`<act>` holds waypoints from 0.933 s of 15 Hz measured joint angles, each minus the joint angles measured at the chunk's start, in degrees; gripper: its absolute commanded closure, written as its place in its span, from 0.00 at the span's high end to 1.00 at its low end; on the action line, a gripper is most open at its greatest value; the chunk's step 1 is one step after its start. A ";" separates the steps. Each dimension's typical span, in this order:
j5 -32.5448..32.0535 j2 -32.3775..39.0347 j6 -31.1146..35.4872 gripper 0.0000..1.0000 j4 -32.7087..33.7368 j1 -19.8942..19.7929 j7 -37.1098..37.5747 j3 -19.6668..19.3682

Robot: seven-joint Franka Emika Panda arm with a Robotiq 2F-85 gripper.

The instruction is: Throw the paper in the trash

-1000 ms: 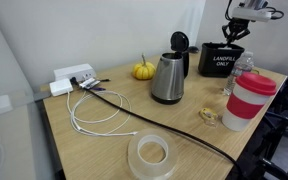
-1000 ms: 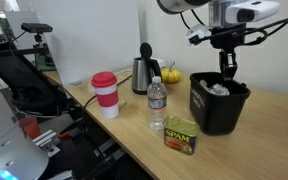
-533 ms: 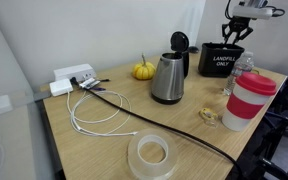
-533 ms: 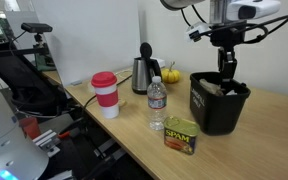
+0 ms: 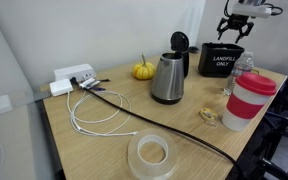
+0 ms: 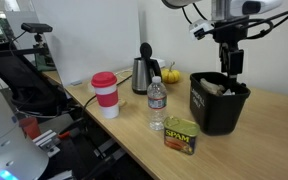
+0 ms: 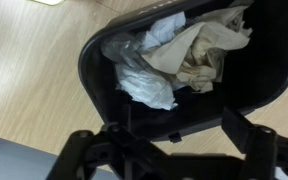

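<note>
The trash (image 5: 222,61) is a black bin lettered "LANDFILL ONLY", standing at the table's far corner. It also shows in the exterior view from its other side (image 6: 216,112). My gripper (image 5: 230,30) hangs just above its mouth, open and empty (image 6: 234,66). In the wrist view the bin takes up much of the frame. The white crumpled paper (image 7: 144,78) lies inside it, beside a larger tan crumpled scrap (image 7: 206,55). My gripper (image 7: 182,130) frames the bottom edge, its dark fingers (image 7: 124,122) spread wide with nothing between them.
A steel kettle (image 5: 168,78), a small yellow pumpkin (image 5: 143,71), a red-and-white cup (image 5: 248,100), a tape roll (image 5: 151,155) and cables (image 5: 102,105) share the table. A water bottle (image 6: 157,105) and a SPAM can (image 6: 180,135) stand near the bin.
My gripper has opened and risen a little above the bin; its fingers stood lower inside the bin's mouth before.
</note>
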 measured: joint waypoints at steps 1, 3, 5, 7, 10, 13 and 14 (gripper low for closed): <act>0.51 0.03 0.44 1.00 0.00 0.00 -1.37 0.14; 2.39 0.04 0.58 1.00 0.01 -0.03 -4.86 0.58; 5.00 0.05 0.57 1.00 0.01 -0.10 -9.29 1.16; 7.78 0.06 0.57 1.00 0.02 -0.30 -14.11 1.83; 10.33 0.07 0.57 1.00 0.12 -0.64 -20.63 2.45; 10.32 0.15 0.57 1.00 0.38 -1.08 -24.95 2.47; 10.31 0.21 0.58 1.00 0.50 -1.23 -26.08 2.46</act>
